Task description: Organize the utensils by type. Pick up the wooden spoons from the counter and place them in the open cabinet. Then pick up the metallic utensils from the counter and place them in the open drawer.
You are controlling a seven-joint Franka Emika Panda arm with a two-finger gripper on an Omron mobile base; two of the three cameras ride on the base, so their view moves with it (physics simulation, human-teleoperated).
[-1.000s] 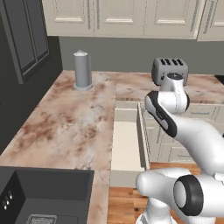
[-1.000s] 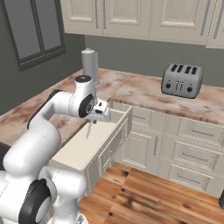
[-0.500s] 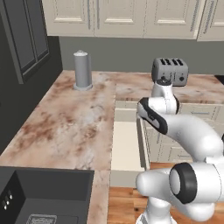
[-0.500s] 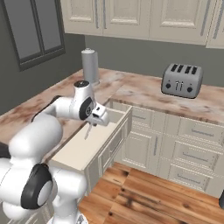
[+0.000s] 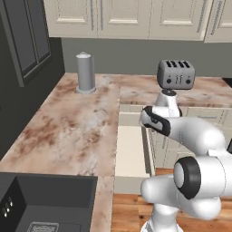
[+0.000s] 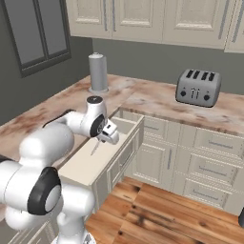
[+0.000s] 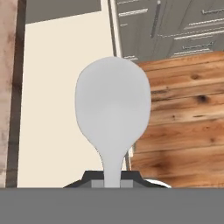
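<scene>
Currently we record the following.

Gripper: we see the gripper [image 6: 106, 137] over the drawer [image 6: 83, 162], at its rear half, near the worktop edge. In the hand view the gripper [image 7: 111, 181] sits at the bottom, its dark tips either side of a grey handle.

Jaws: pressed nearly together, pinching the handle of the spoon [image 7: 113, 117].

Spoon, appearance: we note a plain pale grey finish, a broad oval head and a narrow neck that tapers into the tips. In the right base view the spoon [image 6: 95, 147] shows as a thin grey sliver hanging down from the gripper, slightly tilted.

Spoon, position: held above the drawer interior. We cannot tell whether its lower end touches the drawer floor. In the hand view its head lies across the drawer's side wall, with pale floor on one side and wood floorboards on the other.

Drawer: pulled out, with a flat cream interior and cream front. In the left base view the drawer [image 5: 129, 152] sits beside the worktop [image 5: 77, 131], partly hidden by the arm.

Worktop: reddish-brown and cream marbled stone.

Surroundings: a grey canister [image 6: 98, 72] and a toaster [image 6: 198, 87] stand on the worktop, well apart from the drawer.
</scene>
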